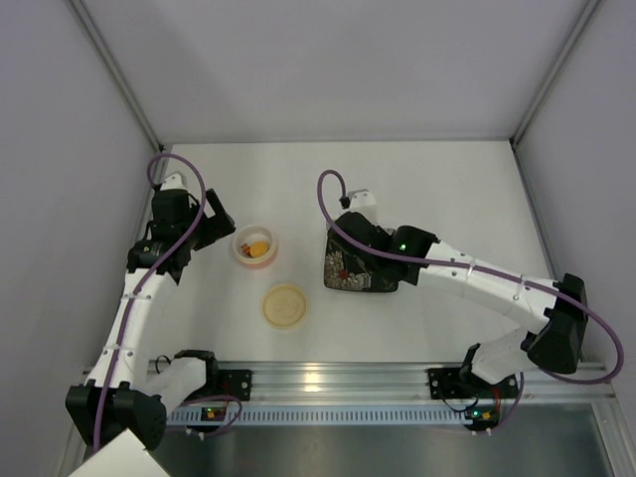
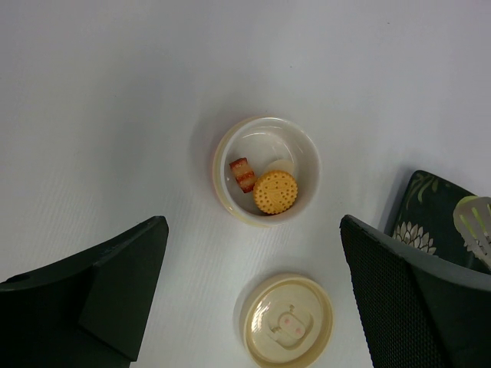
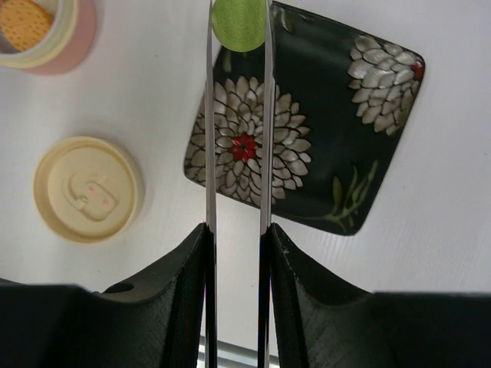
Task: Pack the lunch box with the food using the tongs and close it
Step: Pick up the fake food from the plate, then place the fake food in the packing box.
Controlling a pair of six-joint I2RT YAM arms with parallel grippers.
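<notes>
Nearest your arm bases, the cream lid lies flat on the white table, embossed face up and apart from everything else. Just beyond it, at 2 o'clock from the lid, sits the black floral plate, with your right gripper hanging over it. That gripper is clamped on the tongs. Its two fingers squeeze the thin metal arms from either side until they run almost parallel.

At the tongs' tip a green round is pinched between the arms, over the plate's edge on the side facing the lunch box. Whether it touches the plate you cannot tell from the wrist view.

The lunch box stands upright and open at 11 o'clock from the lid and 9 o'clock from the plate, near both but touching neither. Inside it, your left wrist camera shows an orange round lying against the wall at 6 o'clock. A small red-striped piece touches the orange round at its 10 o'clock.

Farthest out, at 10 o'clock from the lunch box, your left gripper hovers with its fingers spread wide. It holds nothing, and the lunch box shows in the gap between them.
</notes>
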